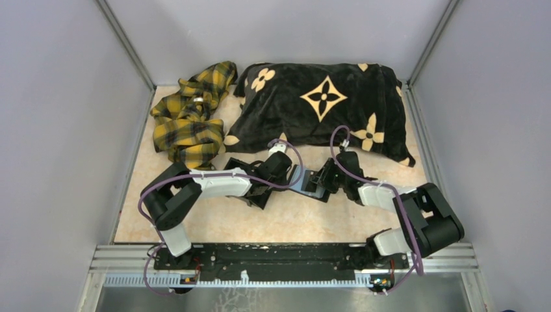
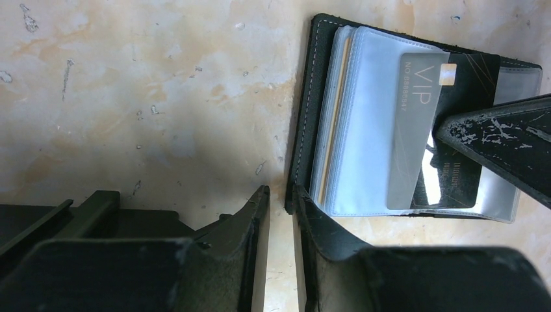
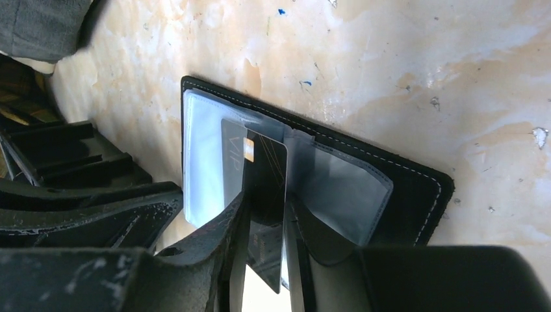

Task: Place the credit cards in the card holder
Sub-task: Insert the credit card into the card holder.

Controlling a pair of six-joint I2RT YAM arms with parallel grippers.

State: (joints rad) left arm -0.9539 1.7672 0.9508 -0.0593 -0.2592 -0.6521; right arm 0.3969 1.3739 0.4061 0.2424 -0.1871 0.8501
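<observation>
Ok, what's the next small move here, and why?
Probably nudge the VIP card deeper into its clear sleeve with the right tool. The card sits only partly in the card holder, and its near end sticks out between that tool's parted jaws. The left tool straddles the cover's edge, which may steady it.

The worktop [image 2: 143, 97] under me looks like smooth beige marbled stone or laminate, with a faint sheen and some specks. The card holder [image 2: 300, 117] is matt black, leather-like, with pale stitching, and its sleeves are clear glossy plastic. The credit card [image 2: 416, 130] is shiny dark plastic with a duller grey band. My left gripper [image 2: 281, 194] and right gripper [image 3: 266, 205] are black plastic, scuffed pale. At the worktop's far edge lie a plush, velvety black pillow [image 1: 286, 110] and a woven plaid cloth [image 1: 188, 123].
</observation>
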